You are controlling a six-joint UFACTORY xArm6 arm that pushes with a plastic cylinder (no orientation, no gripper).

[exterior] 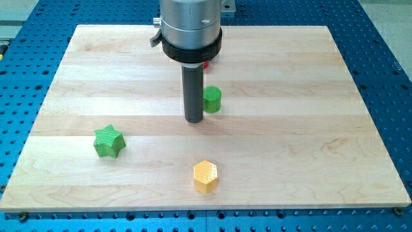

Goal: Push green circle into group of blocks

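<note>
The green circle (212, 99) is a short green cylinder near the middle of the wooden board (309, 142). My tip (194, 120) rests on the board just to the view's left of the green circle, close beside it; whether they touch I cannot tell. A green star (108, 142) lies toward the view's lower left. A yellow hexagon (205, 176) lies near the view's bottom, below my tip. A small bit of a red block (206, 64) shows just above the green circle, mostly hidden behind the arm's body.
The arm's grey body (190, 29) hangs over the top middle of the board and hides what lies behind it. A blue perforated table (386, 38) surrounds the board on all sides.
</note>
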